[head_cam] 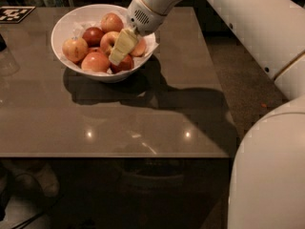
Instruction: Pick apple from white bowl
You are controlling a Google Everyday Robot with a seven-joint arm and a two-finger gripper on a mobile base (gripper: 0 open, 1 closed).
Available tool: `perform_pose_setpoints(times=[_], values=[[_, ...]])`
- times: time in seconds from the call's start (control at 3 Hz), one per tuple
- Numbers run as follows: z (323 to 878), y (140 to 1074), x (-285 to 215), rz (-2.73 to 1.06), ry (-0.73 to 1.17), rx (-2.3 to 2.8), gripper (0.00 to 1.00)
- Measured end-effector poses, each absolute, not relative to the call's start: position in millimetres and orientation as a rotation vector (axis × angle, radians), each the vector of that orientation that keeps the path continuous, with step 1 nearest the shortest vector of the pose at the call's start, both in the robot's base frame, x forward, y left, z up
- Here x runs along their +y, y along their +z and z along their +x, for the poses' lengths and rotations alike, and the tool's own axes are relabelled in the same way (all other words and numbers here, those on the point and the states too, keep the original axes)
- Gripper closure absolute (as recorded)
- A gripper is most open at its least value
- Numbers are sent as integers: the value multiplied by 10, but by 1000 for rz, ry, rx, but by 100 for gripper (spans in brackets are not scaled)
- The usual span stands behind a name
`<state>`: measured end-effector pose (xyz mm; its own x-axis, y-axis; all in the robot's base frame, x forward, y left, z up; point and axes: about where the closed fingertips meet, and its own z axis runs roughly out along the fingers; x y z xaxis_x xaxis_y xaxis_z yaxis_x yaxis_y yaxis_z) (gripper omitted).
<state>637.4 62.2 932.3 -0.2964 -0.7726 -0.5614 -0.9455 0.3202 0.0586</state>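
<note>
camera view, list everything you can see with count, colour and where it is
white bowl: one, glossy white, far left part of the table
apples: at least six, red and yellow-red, piled in the white bowl
paper: crumpled lining, white, inside the white bowl under the apples
table: one, glossy grey-brown, fills most of the view
marker: one, black-and-white pattern, flat on the table's far left corner
arm: one, white, reaching from the upper right down to the white bowl
body: one, white, lower right corner
gripper: one, pale cream, over the white bowl, just above the other apples on the side nearest the arm
</note>
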Motion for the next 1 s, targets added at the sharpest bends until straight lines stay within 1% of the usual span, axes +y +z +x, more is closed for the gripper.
perform_pose_setpoints(times=[0.67,1.0], values=[[6463,9656,650,-1538,574,2099,100],[6437,10332,665,-1555,564,1986,100]])
